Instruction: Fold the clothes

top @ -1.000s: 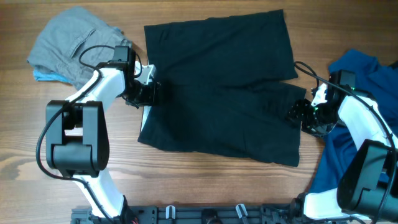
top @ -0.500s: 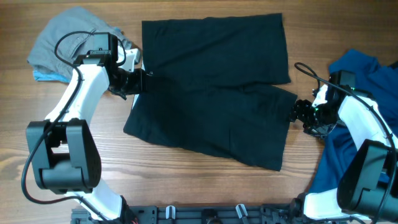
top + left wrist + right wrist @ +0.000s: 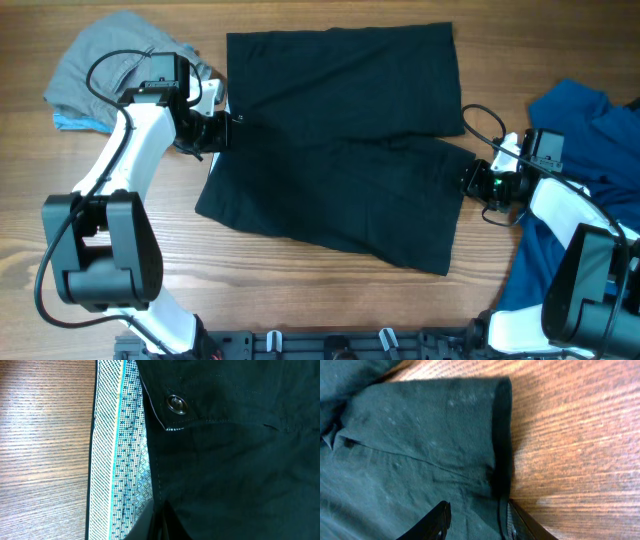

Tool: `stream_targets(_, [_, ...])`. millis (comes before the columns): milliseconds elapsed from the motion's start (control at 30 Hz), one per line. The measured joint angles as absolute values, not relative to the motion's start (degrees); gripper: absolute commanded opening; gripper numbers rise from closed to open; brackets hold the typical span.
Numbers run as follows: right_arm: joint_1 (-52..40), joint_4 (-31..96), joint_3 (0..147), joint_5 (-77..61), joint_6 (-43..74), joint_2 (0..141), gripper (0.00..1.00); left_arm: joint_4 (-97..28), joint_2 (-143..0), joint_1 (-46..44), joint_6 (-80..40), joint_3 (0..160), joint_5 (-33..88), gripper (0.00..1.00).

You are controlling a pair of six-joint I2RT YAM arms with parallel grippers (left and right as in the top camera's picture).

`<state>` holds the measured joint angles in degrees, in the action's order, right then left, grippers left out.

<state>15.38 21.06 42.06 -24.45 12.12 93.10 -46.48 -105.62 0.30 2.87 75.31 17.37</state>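
The clothes' black garment [image 3: 340, 150] lies spread flat across the middle of the table. My left gripper [image 3: 215, 135] is shut on its left edge, by the patterned inner waistband [image 3: 117, 460] and a metal snap [image 3: 176, 404]; the closed tips [image 3: 160, 525] pinch black cloth. At the right hem sits my right gripper [image 3: 478, 183]. In the right wrist view its jaws [image 3: 477, 522] stand apart astride the hem of the black fabric [image 3: 420, 450], one finger over the cloth, the other at the edge next to bare wood.
A grey garment [image 3: 110, 70] lies crumpled at the back left with a light blue scrap [image 3: 70, 122] under it. A bright blue garment [image 3: 585, 140] is heaped along the right side, under my right arm. Bare wooden table [image 3: 330, 300] runs along the front.
The left gripper pulled the garment's left edge outward and back, dragging the cloth left. The right gripper slid left onto the hem and its jaws narrowed.
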Motion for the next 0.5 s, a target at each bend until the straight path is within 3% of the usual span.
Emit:
stream_targets(200, [15.38,16.16,41.95,-24.45,11.79,93.1,0.41,-46.48,-105.62,0.3,2.87,75.31,17.37,0.04])
stream_targets(267, [15.38,15.7,41.95,-24.86,11.64,93.1,0.32,-46.48,-105.62,0.3,2.87,75.31,17.37,0.04])
stream_targets(333, [15.38,15.73,41.95,-25.41,11.46,93.1,0.1,-46.48,-105.62,0.3,2.87,75.31,17.37,0.04])
stream_targets(400, [15.38,15.73,41.95,-25.98,11.33,93.1,0.04,-46.48,-105.62,0.3,2.87,75.31,17.37,0.04])
stream_targets(500, [15.38,15.22,41.93,-27.31,11.22,93.1,0.05,-46.5,-105.62,0.3,2.87,75.31,17.17,0.04])
